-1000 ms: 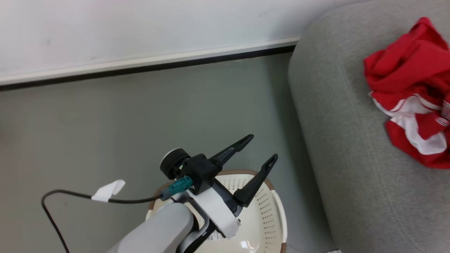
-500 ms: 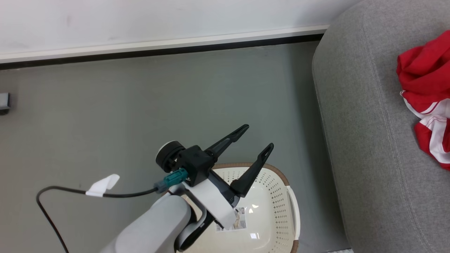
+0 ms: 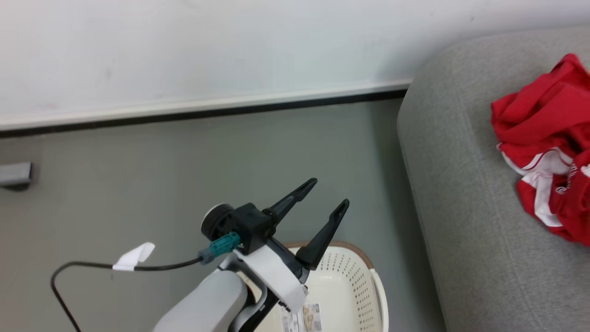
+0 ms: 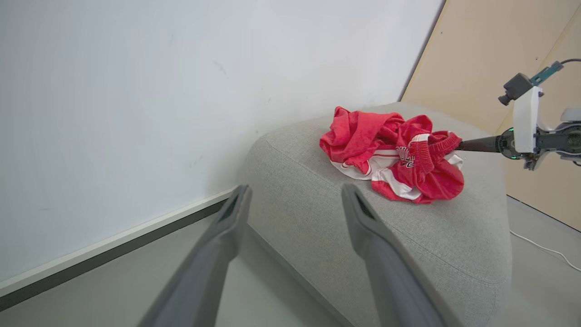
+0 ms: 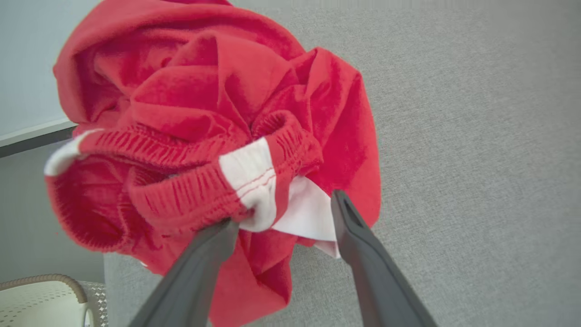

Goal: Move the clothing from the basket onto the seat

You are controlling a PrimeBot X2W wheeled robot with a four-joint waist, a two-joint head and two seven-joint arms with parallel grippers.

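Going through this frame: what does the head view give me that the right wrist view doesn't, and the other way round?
Head view adds: the left gripper, open, over the basket, its cable with a white tag, and the grey floor.
Right wrist view adds: the right gripper, fingers apart, with the elastic waistband and a white panel of the clothing between them.
Shared: the red clothing bunched on the seat, and part of the basket.
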